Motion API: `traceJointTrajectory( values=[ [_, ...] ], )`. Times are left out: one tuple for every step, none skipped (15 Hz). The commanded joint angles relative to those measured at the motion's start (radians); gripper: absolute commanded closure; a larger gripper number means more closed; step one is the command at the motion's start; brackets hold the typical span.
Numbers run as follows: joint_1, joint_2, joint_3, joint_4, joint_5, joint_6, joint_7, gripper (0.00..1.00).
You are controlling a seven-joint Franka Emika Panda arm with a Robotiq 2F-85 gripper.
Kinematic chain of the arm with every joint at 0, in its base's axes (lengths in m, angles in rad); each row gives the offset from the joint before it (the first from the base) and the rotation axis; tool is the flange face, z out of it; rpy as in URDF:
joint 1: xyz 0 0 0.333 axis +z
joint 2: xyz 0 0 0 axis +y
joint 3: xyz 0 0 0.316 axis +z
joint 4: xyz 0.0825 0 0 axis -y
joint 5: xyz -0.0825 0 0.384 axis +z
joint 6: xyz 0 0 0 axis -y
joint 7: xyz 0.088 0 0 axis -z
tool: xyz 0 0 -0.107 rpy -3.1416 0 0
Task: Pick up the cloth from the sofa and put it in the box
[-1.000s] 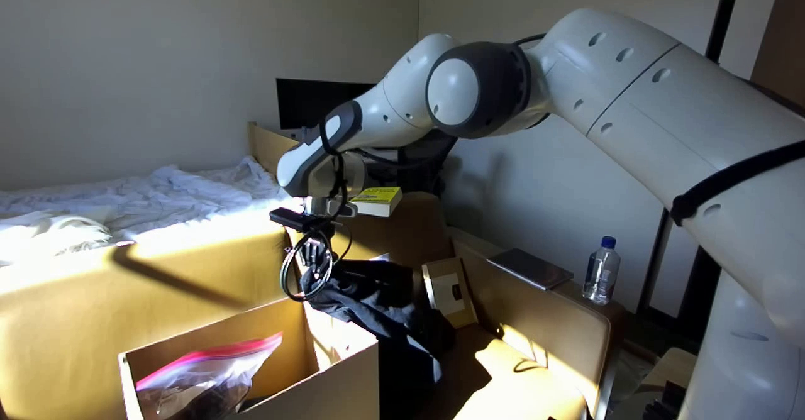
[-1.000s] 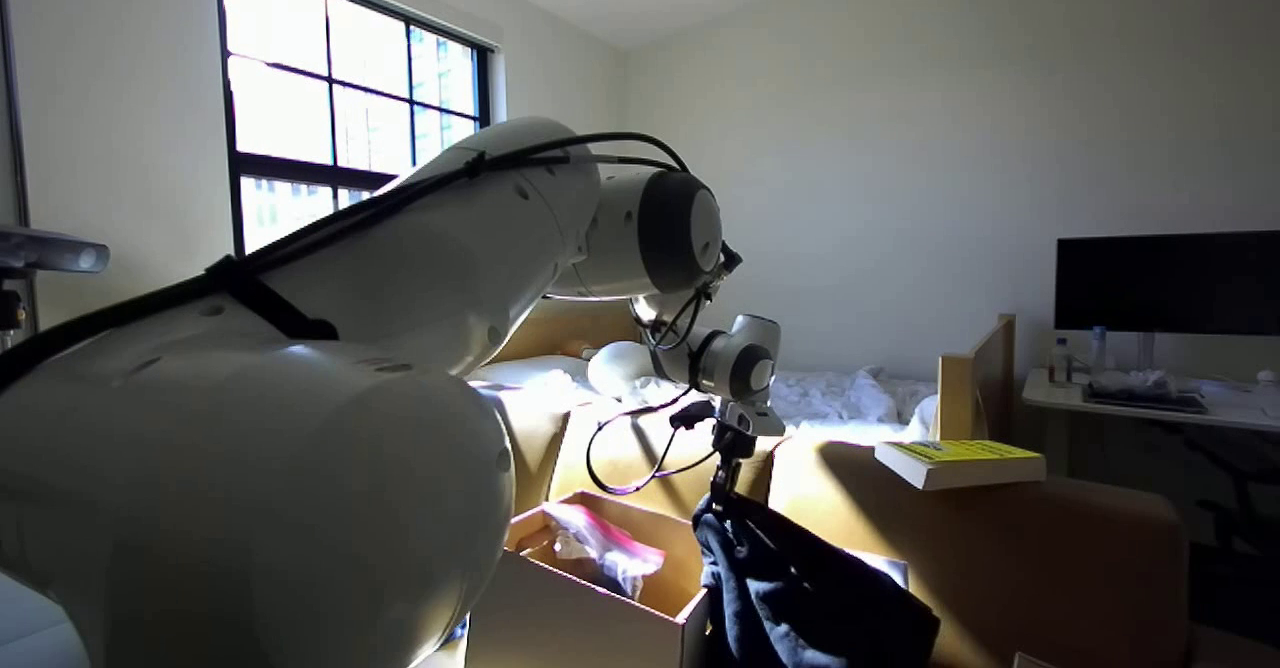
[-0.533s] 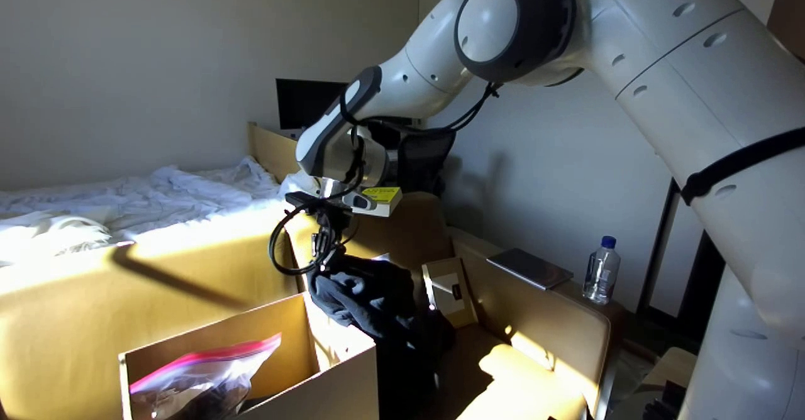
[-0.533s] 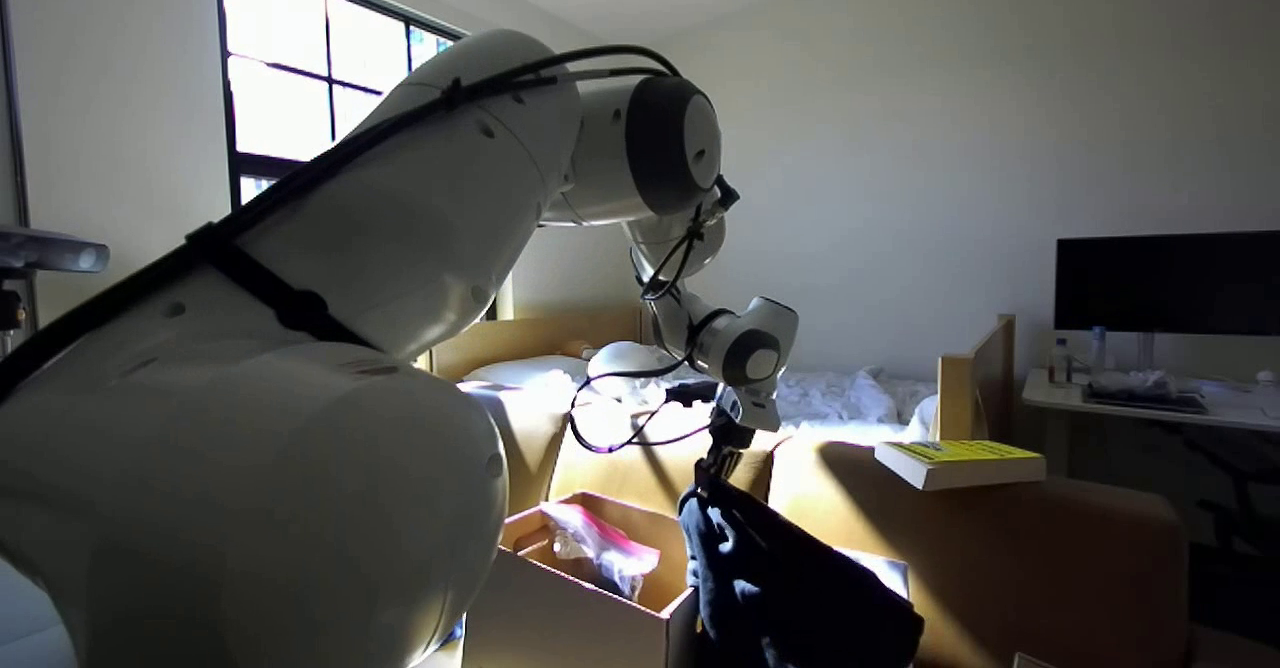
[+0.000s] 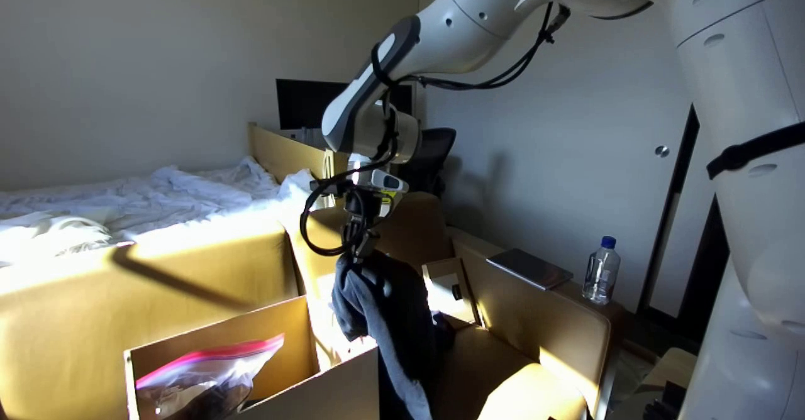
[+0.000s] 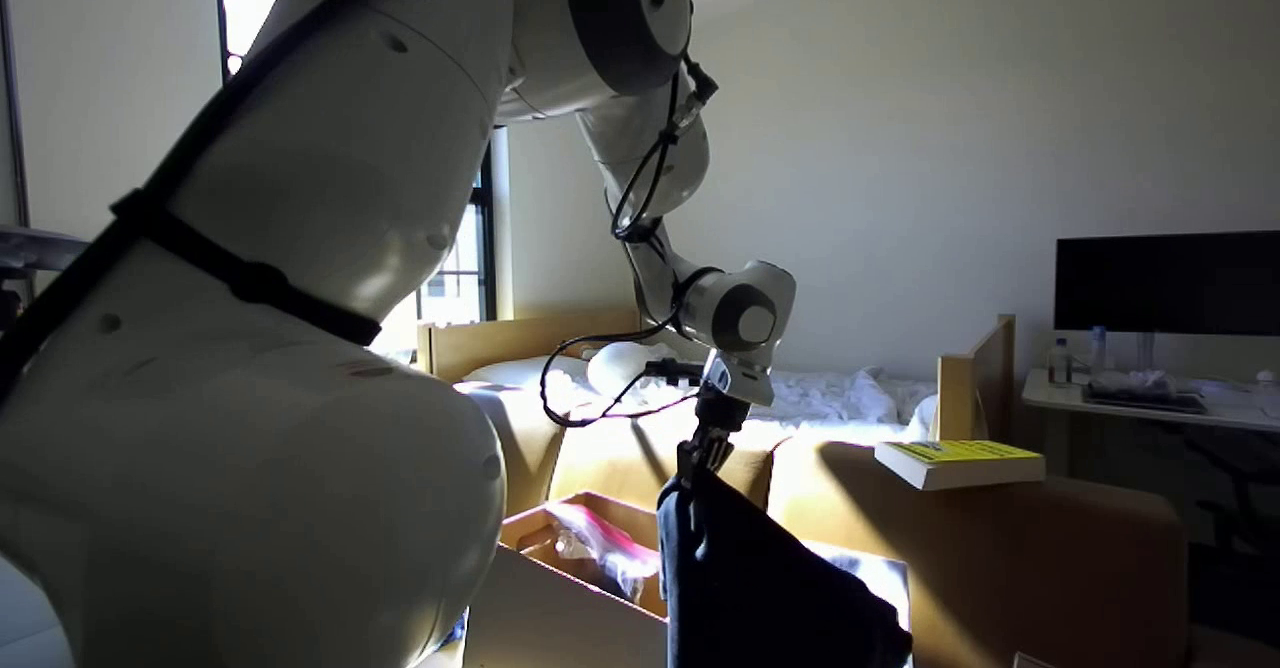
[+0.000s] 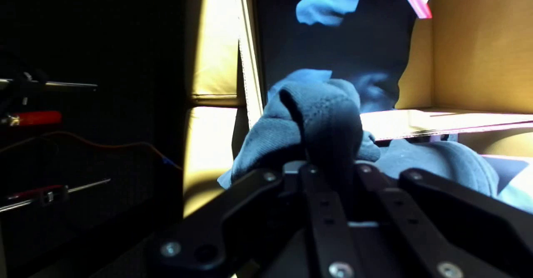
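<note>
Tan sofa: box, tilted frame on seat; bottle, dark flat item on armrest; yellow-covered book on backrest.

In both exterior views: bag in box, cloth at right, bed behind.

From here I can't make out a single word or number. In an exterior view, the dark print on the yellow-covered book, right side of the frame, is too small for me; the bottle, lower right in an exterior view, has markings I can't read either.
</note>
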Motion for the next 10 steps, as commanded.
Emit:
traceJointTrajectory(
  values=[
    [-0.011,-0.017,0.01,-0.014,-0.01,-0.009,0.004,0.91],
    [-0.011,-0.025,0.01,-0.023,-0.012,-0.01,0.004,0.98],
    [0.017,-0.059,-0.018,-0.067,-0.071,0.077,0.064,0.98],
    [0.018,-0.095,-0.036,-0.088,-0.112,0.111,0.073,0.98],
    [0.015,-0.143,-0.055,-0.106,-0.153,0.13,0.098,0.98],
    [0.021,-0.188,-0.073,-0.125,-0.201,0.141,0.131,0.98],
    [0.025,-0.223,-0.083,-0.136,-0.242,0.163,0.163,0.98],
    [0.031,-0.254,-0.092,-0.143,-0.288,0.175,0.207,0.98],
    [0.037,-0.295,-0.097,-0.155,-0.347,0.182,0.257,0.98],
    [0.045,-0.338,-0.096,-0.17,-0.424,0.182,0.316,0.98]
  ],
)
